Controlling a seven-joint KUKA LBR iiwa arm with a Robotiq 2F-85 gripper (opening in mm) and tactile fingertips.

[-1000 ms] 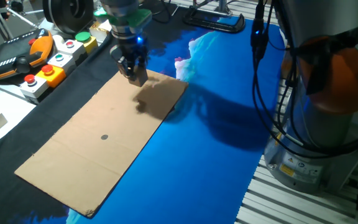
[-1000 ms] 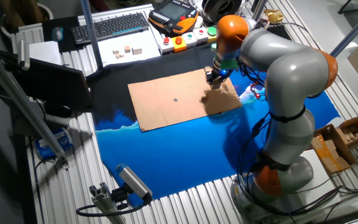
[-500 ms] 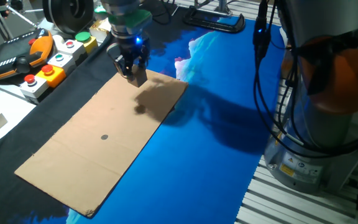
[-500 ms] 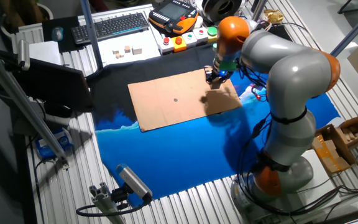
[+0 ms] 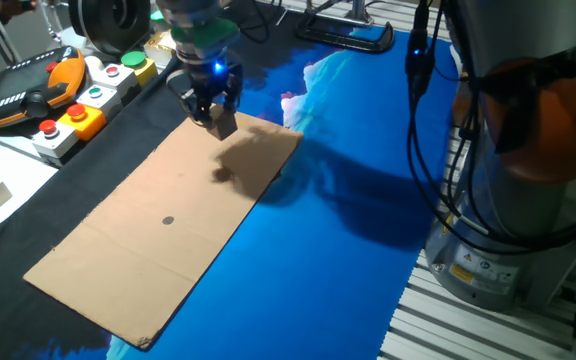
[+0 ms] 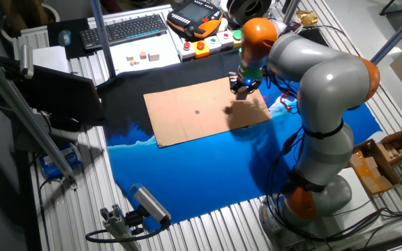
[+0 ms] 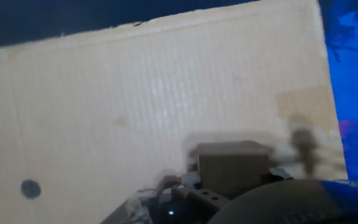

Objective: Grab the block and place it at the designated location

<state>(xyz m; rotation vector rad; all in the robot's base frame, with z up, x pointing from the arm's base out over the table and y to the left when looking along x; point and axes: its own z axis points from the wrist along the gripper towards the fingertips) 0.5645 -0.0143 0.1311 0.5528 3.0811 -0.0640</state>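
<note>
Block (image 7: 232, 167) seemingly in gripper (image 5: 214, 118) above cardboard (image 5: 148, 240)

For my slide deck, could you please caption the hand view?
Gripper holding the tan block above the cardboard sheet, with the dark target dot off to the left.

Table (image 6: 208, 230) of aluminium profiles, covered with blue cloth (image 5: 308, 260).
On the cloth lies a flat brown cardboard (image 5: 158, 235); a keyboard (image 6: 128, 29) and button boxes (image 5: 73, 120) lie beside.
</note>
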